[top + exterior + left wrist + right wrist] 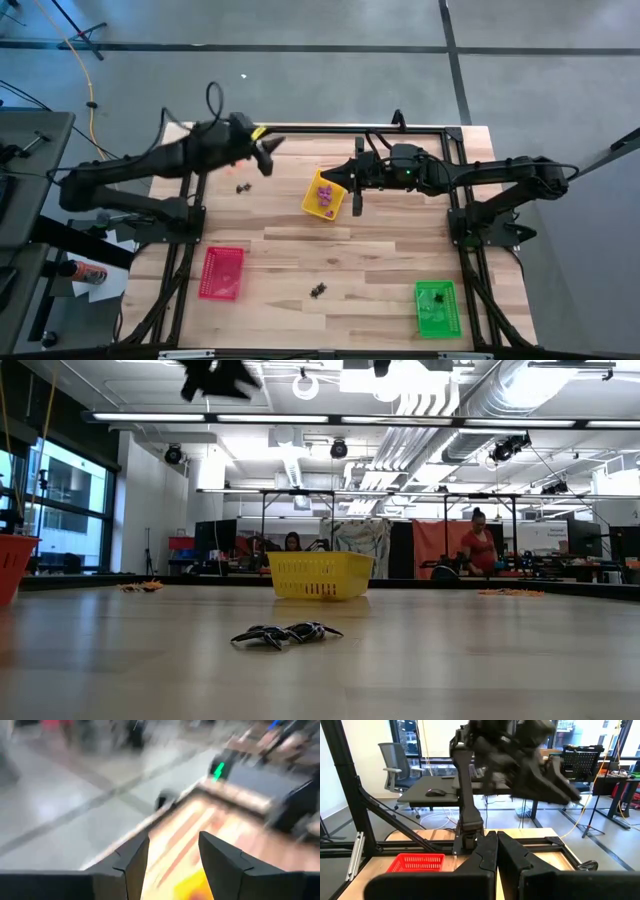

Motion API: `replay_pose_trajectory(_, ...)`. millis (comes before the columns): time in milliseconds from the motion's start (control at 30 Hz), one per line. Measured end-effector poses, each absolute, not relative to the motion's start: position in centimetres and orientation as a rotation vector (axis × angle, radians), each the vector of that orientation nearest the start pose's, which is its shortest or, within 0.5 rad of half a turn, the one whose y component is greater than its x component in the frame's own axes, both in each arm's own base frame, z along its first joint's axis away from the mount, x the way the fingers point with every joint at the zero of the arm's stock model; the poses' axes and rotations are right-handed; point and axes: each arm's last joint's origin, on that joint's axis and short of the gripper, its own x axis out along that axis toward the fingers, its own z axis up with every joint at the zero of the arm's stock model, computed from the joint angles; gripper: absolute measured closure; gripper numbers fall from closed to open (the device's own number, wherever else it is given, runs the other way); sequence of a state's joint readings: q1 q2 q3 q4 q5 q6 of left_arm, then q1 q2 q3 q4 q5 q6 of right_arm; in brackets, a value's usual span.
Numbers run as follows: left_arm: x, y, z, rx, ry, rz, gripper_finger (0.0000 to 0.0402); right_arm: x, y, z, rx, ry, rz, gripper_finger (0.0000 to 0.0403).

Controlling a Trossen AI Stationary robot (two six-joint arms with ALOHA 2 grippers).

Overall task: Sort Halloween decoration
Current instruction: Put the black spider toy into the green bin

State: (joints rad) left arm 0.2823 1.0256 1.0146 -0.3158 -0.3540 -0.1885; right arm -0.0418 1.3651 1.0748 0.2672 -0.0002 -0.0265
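Nearest the front edge of the table (300, 250), a small cluster of black trinkets (319, 290) lies flat on bare wood between the red tray (222, 272) and the green tray (436, 307) (the low view shows it as a low, spread heap (287, 633), longer across than deep). Farther in, the yellow tray (326, 194) already holds purple pieces (326, 197). The right gripper (356, 190), fingers pressed together with nothing between them, sits just beside the yellow tray's far side at about 2 o'clock of it. The left gripper (268, 160) hangs above the far part of the table with its fingers parted and empty; a few small pieces (241, 187) lie just near of it, at roughly 7 o'clock. The black cluster lies at about 5 o'clock of the left gripper and 6 o'clock of the right, well apart from both; the right appears slightly nearer to it.
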Motion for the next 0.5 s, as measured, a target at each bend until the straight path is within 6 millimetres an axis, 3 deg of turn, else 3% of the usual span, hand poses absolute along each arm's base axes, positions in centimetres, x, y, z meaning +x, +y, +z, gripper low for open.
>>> replay_pose_trajectory(200, 18.6, 10.6, 30.9, -0.443, 0.675, 0.789, 0.0252, 31.4, -1.7, 34.6, -0.01, 0.037, -0.054, 0.0403)
replay_pose_trajectory(333, 17.8, 11.4, 26.9, -0.573, 0.922, 0.863, 0.0252, 31.4, -1.9, 34.3, 0.032, 0.063, -0.062, 0.0402)
replay_pose_trajectory(500, 17.7, 11.8, 22.3, -0.675, 1.099, 0.852, 0.0253, 31.3, -1.9, 33.6, 0.057, 0.103, -0.066, 0.0402)
